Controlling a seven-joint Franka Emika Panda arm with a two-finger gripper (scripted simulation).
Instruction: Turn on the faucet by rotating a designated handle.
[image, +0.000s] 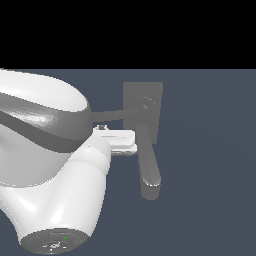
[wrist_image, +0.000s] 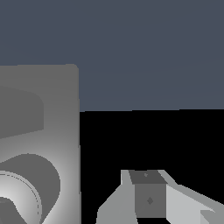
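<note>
The grey faucet stands in the middle of the exterior view, with a flat base plate (image: 131, 95), a round hub (image: 146, 105) and a thick spout (image: 150, 170) that runs down to a glossy tip. Its thin handle (image: 116, 114) projects from the hub toward the exterior view's left. My white gripper (image: 120, 141) sits just below the handle in that picture and close to the spout's left side. Whether it touches either cannot be made out. In the wrist view one grey finger (wrist_image: 148, 197) shows beside the base plate (wrist_image: 48, 131) and hub (wrist_image: 17, 192). No gap between the fingers is visible.
My bulky white arm (image: 55, 165) fills the exterior view's left half and hides the handle's far end. A flat blue-grey floor (image: 210, 160) lies around the faucet.
</note>
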